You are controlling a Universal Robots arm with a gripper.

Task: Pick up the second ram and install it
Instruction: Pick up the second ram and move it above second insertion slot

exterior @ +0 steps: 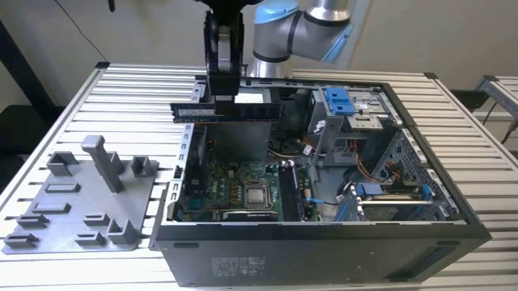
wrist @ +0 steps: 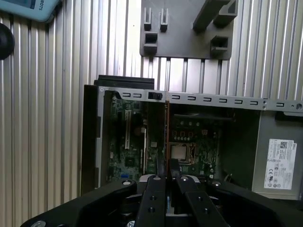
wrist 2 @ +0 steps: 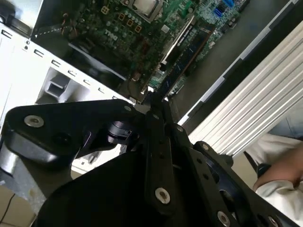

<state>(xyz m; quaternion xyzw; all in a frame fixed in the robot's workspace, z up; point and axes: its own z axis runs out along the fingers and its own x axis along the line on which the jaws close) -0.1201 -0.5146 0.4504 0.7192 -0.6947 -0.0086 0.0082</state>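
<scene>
Jaws point straight down, holding second ram (exterior: pixel 257 113) level above case (exterior: pixel 324 251).

bright even light, soft shadows, slight glare.

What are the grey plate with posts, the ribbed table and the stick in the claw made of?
Grey plate: probably plastic, uniformly matte. Table: likely aluminium, pale slats with soft sheen. Stick: circuit board, dark blue-green with black chips.
</scene>
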